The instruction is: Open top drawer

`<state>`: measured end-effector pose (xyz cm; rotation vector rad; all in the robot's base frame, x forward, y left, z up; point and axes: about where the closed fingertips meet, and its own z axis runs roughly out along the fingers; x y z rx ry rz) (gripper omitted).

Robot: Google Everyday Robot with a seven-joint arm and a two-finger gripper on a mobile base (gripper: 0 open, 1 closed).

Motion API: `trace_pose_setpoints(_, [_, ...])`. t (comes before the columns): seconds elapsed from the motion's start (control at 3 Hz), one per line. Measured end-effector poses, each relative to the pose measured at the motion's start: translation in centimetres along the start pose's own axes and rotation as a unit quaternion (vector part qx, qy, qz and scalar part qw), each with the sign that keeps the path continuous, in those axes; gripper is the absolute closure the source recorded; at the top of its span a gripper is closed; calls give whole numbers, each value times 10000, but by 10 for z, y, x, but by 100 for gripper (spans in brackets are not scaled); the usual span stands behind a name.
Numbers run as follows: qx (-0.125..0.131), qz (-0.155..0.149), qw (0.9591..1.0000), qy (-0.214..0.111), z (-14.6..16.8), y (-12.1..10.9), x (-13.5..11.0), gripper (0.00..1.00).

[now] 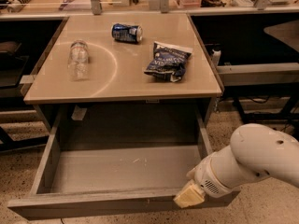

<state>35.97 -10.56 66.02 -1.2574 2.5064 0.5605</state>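
The top drawer (84, 205) is pulled far out from under the beige tabletop. Its plain grey tray interior (121, 167) holds nothing, with small pale marks near the middle. My gripper (188, 197) is at the drawer's front edge on the right side, at the end of my white arm (252, 160). The cream end piece rests against the top of the drawer front.
On the tabletop (126, 83) lie a clear plastic bottle (78, 59), a blue can (126, 32) and a dark chip bag (167, 62). Dark desk frames stand on both sides. Speckled floor lies around the drawer.
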Motion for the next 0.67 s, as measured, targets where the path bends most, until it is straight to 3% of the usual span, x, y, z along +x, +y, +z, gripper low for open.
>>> trace_pose_setpoints(0.33, [0, 0, 10000, 0, 0, 0, 0, 0])
trace_pose_setpoints(0.67, [0, 0, 10000, 0, 0, 0, 0, 0])
